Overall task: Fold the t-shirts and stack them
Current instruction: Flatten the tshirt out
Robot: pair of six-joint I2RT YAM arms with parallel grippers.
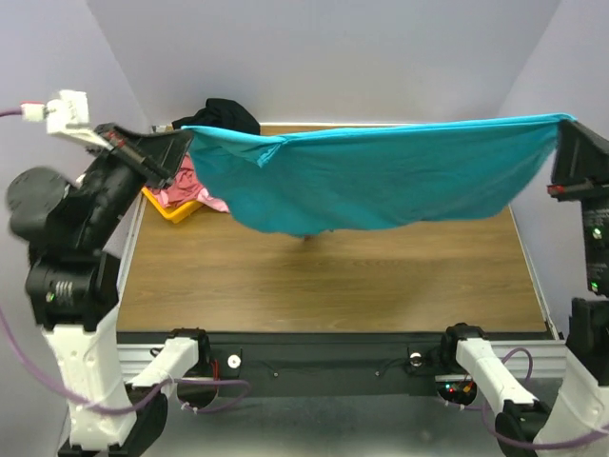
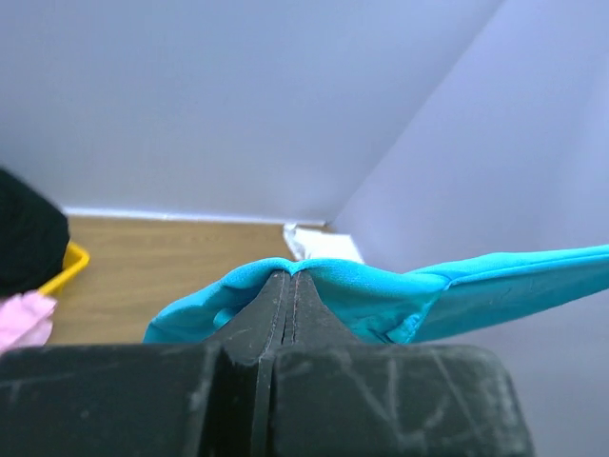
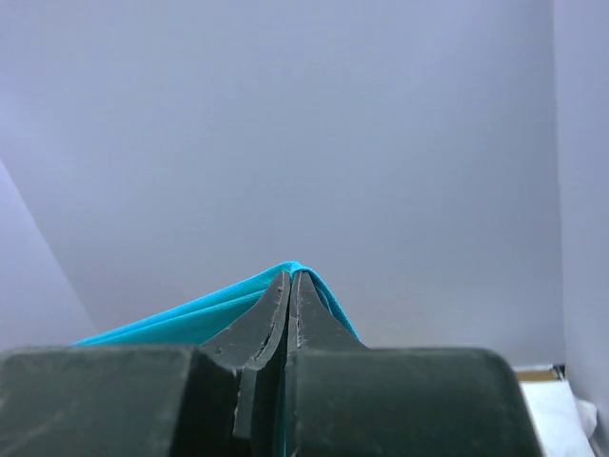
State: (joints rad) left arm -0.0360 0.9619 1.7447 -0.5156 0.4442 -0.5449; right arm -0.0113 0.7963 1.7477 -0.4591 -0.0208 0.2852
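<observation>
T-shirt (image 1: 381,181) in tightly closed left gripper (image 2: 290,276), right gripper (image 3: 290,276)

teal t-shirt (image 1: 381,181) | spread aloft, sagging | black shirt (image 1: 224,116), pink shirt (image 1: 215,202) | heaped far-left

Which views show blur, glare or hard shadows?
Top external: even light, no glare, faint shadow on the table under the teal shirt. Left wrist: left hand dark but in focus, scratches legible. Right wrist: right hand likewise dark, shirt edge sharp.

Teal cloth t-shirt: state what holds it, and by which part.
The teal cloth t-shirt hangs stretched in the air: the left tool pinches one end of its upper edge, the right tool the other.
</observation>
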